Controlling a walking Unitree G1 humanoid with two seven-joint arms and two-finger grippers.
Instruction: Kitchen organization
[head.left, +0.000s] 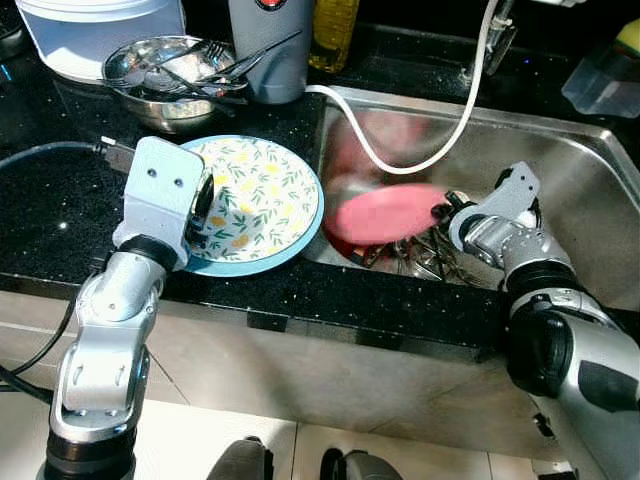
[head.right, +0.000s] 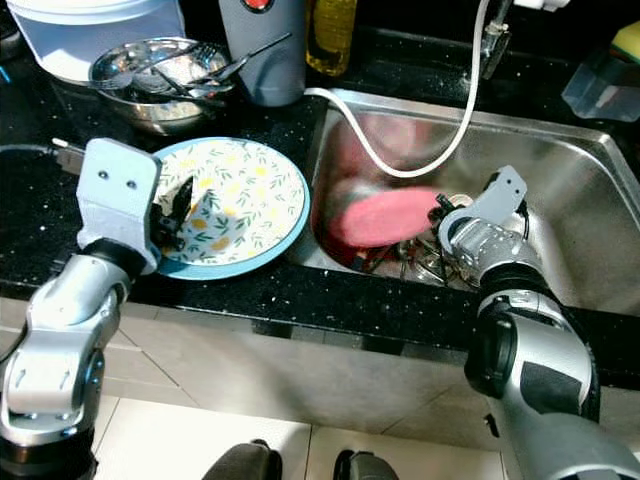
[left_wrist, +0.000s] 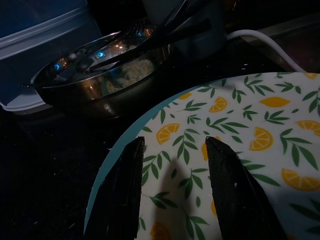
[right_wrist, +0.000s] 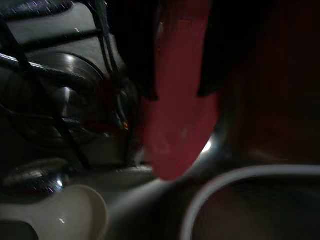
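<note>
1. The right gripper (head.left: 443, 213) is closed on the rim of the pink plate (head.left: 385, 213) and holds it tilted, above the pile of dishes in the sink (head.left: 590, 190). The grip is only at the edge, so the plate can rotate between the fingers or slip out.
2. Directly under the held plate lie utensils and metal pieces (head.left: 425, 255). If the plate drops, it probably hits them and can chip.
3. The white hose (head.left: 420, 160) hangs just behind the plate. A lift toward the counter could catch it.
4. The left gripper (left_wrist: 172, 190) has its fingers spread narrowly over the lemon-patterned plate (head.left: 265, 195), not gripping it. This plate lies near the counter edge, so a push from the gripper could move it off.
5. Beyond it, the steel bowl (head.left: 165, 85) with cutlery is close.
</note>
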